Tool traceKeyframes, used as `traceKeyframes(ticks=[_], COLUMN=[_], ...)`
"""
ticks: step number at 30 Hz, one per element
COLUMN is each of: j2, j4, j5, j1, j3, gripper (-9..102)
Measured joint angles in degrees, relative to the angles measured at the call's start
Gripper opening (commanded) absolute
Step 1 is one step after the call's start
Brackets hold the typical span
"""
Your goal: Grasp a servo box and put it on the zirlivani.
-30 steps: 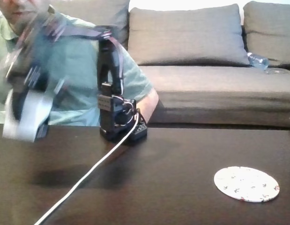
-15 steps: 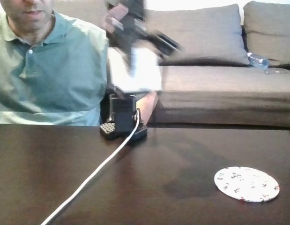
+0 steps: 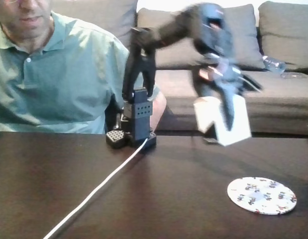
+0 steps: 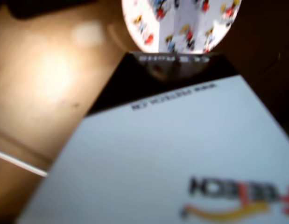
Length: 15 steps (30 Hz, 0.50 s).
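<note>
The box (image 3: 222,118), white and blurred, hangs tilted in the air above the dark table (image 3: 158,189), up and left of the disc (image 3: 262,195) in the fixed view. The claw (image 3: 224,107) is clamped around it from above. In the wrist view the box (image 4: 167,158) fills the foreground, its black side toward the speckled disc (image 4: 181,23) beyond. A person (image 3: 54,69) sits behind the arm's base (image 3: 134,134); a white cable (image 3: 94,191) crosses the table.

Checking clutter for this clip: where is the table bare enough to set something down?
Table is bare between white cable and zirlivani, and left of the cable. Crowded only at the arm base. The gripper holds the servo box above the table, up-left of the disc.
</note>
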Motion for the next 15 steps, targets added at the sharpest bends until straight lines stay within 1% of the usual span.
traceKeyframes(ticks=[3,7,11,15], j2=[-9.2,-20.4,-28.1,-31.7], j4=[1.4,1.8,2.0,2.0], j5=[0.4,0.4,0.4,0.4], j1=[-2.5,-2.6,-3.0,-4.1], j3=[-10.0,-20.8,-27.1,-30.2], gripper=[16,16,16,16])
